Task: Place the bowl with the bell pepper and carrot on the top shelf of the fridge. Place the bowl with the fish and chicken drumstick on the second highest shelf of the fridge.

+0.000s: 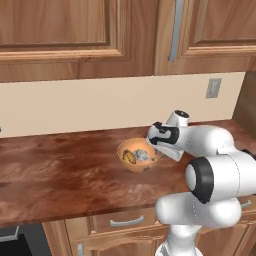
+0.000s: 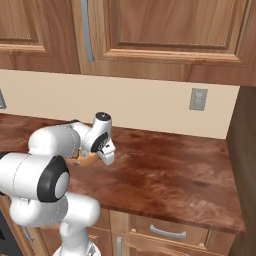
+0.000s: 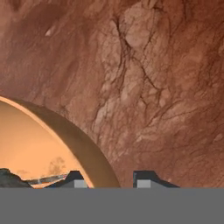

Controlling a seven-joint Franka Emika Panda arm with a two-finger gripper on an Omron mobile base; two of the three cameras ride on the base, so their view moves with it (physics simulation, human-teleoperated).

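orange-tan bowl (image 1: 138, 155) upright on brown counter, golden drumstick (image 1: 129, 157) and grey fish (image 1: 143, 155) lying inside, side by side

- We see the white arm folded forward from its base, elbow bulging toward us, forearm reaching out low and level.
- Our gripper (image 3: 112, 180) points downward (its hand is turned steeply over).
- Its two dark fingertips (image 3: 71, 179) stand apart, one on each side of a bowl's rim (image 3: 76, 140), not visibly pressing it.
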